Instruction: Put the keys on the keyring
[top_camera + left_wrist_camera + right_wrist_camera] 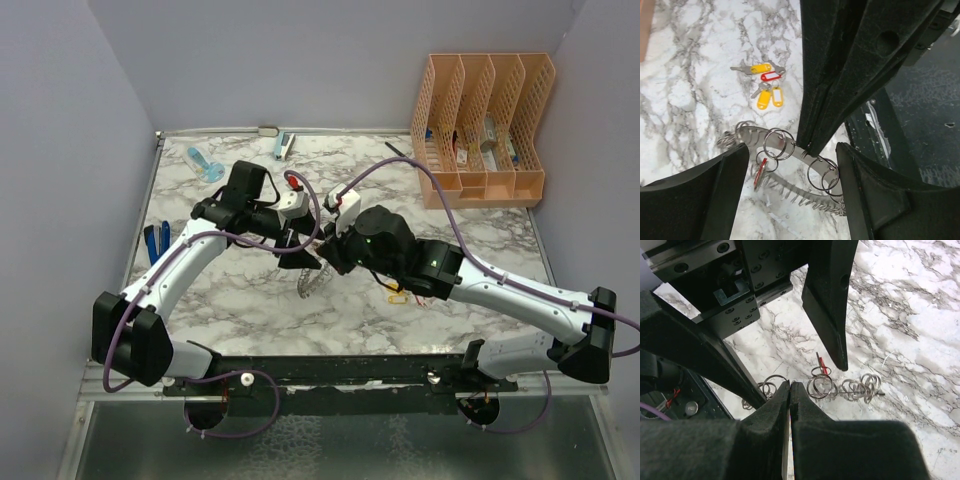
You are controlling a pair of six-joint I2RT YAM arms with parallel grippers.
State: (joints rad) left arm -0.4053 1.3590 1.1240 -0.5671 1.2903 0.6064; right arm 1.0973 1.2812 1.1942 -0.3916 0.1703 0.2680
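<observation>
The keyring (308,282) is a grey toothed metal band (752,135) held up above the marble, and it carries several small split rings (855,388). One red-tagged key (759,174) hangs on one of those rings. My right gripper (790,385) is shut, its tips pinching the band (322,258). My left gripper (791,165) is open just above the keyring, one finger on each side of it (297,250). A loose bunch of keys (767,87) with yellow and red tags (398,296) lies farther off, to the right of the grippers.
A peach file organiser (480,130) stands at the back right. A black pen (397,150) lies beside it. Blue items lie at the left edge (157,240) and at the back left (205,163). Both arms crowd the table's middle.
</observation>
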